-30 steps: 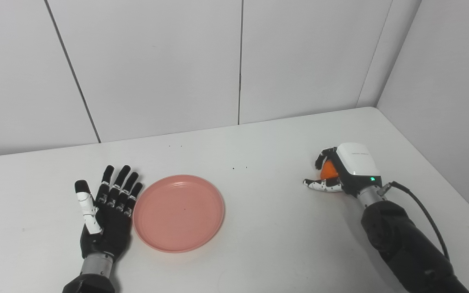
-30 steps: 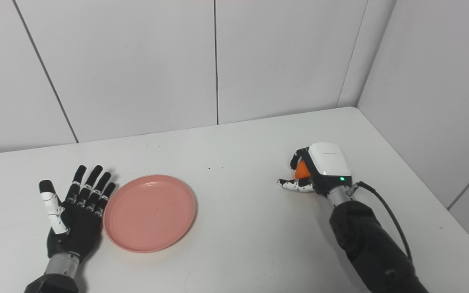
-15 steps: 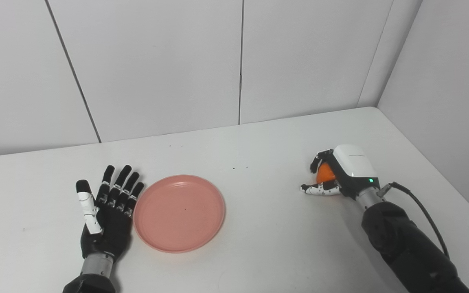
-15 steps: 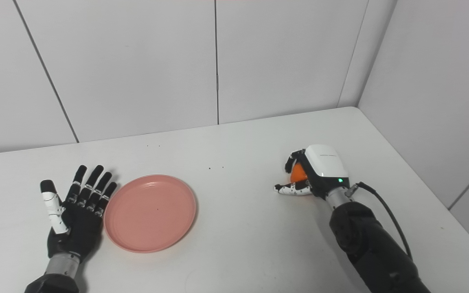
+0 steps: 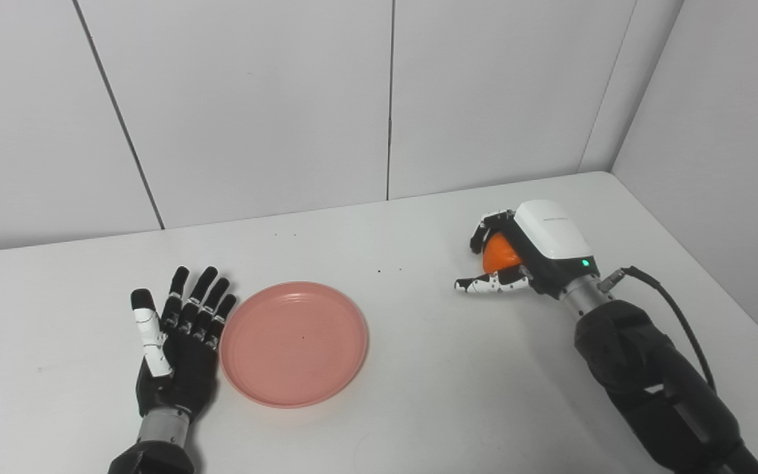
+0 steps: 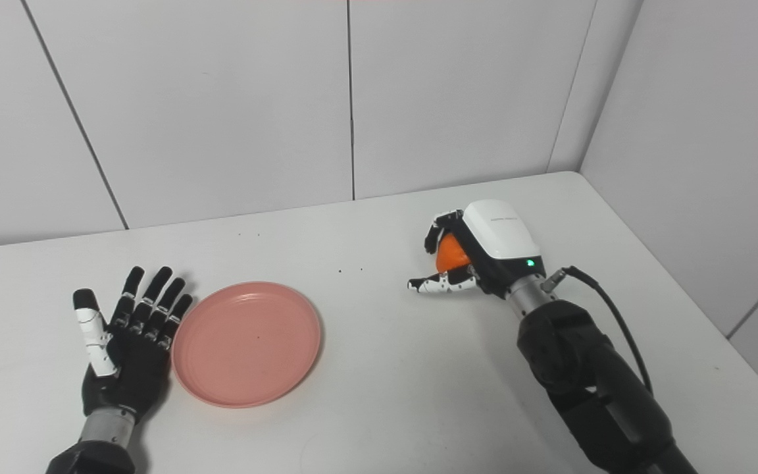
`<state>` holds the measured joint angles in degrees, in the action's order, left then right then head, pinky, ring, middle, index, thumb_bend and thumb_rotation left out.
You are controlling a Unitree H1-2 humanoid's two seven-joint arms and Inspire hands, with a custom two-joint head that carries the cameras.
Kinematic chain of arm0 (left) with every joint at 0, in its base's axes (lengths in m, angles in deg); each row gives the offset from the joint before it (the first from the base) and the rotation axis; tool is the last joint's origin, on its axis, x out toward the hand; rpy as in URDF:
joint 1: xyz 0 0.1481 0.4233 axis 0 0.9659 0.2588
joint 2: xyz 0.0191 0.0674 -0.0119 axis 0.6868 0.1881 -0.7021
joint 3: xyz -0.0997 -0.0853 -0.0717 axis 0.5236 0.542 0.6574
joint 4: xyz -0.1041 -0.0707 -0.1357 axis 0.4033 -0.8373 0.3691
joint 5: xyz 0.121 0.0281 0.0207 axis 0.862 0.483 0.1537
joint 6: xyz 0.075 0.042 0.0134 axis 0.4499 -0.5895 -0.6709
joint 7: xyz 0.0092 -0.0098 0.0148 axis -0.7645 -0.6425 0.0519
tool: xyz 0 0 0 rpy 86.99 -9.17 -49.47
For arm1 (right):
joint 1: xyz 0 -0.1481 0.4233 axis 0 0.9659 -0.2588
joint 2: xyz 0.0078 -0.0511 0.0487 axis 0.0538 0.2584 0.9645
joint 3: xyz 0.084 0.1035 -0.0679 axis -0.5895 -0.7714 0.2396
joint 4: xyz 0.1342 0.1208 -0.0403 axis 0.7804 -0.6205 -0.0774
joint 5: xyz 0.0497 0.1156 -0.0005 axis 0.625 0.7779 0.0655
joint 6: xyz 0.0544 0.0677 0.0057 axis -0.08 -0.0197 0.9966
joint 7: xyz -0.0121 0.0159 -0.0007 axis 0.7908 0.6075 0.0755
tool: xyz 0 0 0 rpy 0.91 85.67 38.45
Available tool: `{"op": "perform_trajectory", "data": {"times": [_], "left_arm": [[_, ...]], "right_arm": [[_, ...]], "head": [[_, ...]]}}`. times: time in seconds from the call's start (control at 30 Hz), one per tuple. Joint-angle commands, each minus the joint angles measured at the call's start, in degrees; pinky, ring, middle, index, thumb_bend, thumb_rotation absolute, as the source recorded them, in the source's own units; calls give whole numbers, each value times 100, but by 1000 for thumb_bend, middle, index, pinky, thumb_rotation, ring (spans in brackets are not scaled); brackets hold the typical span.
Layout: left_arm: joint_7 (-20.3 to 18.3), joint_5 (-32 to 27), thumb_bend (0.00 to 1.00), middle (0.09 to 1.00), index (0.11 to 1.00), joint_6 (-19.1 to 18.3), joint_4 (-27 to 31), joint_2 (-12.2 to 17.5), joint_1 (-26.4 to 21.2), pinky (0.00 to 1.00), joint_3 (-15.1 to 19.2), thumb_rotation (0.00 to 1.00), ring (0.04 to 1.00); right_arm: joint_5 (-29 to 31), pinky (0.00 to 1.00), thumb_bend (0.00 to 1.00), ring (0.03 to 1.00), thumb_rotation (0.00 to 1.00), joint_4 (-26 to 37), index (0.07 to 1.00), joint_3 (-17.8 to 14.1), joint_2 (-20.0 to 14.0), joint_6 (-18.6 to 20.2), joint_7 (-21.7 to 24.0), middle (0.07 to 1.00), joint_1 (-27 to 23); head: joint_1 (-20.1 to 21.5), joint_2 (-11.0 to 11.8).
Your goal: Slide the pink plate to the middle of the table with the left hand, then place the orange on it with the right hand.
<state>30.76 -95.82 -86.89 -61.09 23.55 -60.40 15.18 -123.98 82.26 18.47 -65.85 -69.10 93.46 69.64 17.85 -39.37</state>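
I look down on a white table [image 5: 418, 395] set against pale wall panels. My right hand [image 5: 524, 253], with its white back facing up, is curled around the orange [image 5: 499, 253]; the fingers [image 5: 484, 227] wrap over its far side and the thumb [image 5: 487, 284] sticks out to the left beneath it. The orange shows only as a bright patch between them. This hand is above the right half of the table, well apart from the plate. The pink plate [image 5: 294, 342] lies flat, left of the table's middle, with nothing on it. My left hand [image 5: 178, 349] lies just beside the plate's left rim, palm up, fingers spread and straight, holding nothing. I cannot tell whether it touches the rim.
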Motion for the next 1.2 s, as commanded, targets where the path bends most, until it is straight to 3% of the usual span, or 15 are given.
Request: {"op": "perform_trajectory", "data": {"times": [0.0,0.2,0.43,0.53,0.57,0.6,0.8,0.87,1.17], "left_arm": [[297,149,868,885,1000,-402,-184,-117,256,930,-44,786,893],[359,300,872,882,1000,-320,-210,-265,289,903,-152,789,885],[386,390,868,882,1000,-263,-206,-440,338,958,-193,798,899],[396,443,871,877,1000,-198,-236,-505,354,965,-197,790,899],[404,480,876,875,1000,-168,-248,-529,358,948,-209,791,895],[406,513,875,874,1000,-140,-263,-549,362,944,-219,792,894],[389,624,876,888,1000,-12,-314,-659,409,932,-311,801,909],[407,627,883,879,1000,12,-313,-674,425,908,-323,795,899],[383,583,881,890,1000,10,-271,-618,462,901,-299,802,903]], "right_arm": [[-9,230,551,280,288,311,428,-53,29,39,31,357,-325],[-35,216,550,267,294,615,403,-36,241,76,364,345,-553],[108,228,547,274,266,864,412,25,456,-130,559,348,-846],[142,223,547,268,270,874,400,139,593,-256,530,341,-948],[179,219,514,267,174,853,461,183,635,-325,509,340,-972],[180,217,510,267,159,847,471,248,693,-347,516,341,-995],[238,197,506,251,154,786,476,600,897,-567,553,331,-1040],[225,236,506,287,154,747,478,690,949,-617,566,358,-1053],[97,273,506,316,156,586,480,980,1175,-627,700,381,-1180]], "head": [[-156,-8],[-504,-19],[-848,-20],[-952,-22],[-1040,-25],[-1055,-26],[-1346,-5],[-1394,0],[-1367,-5]]}}
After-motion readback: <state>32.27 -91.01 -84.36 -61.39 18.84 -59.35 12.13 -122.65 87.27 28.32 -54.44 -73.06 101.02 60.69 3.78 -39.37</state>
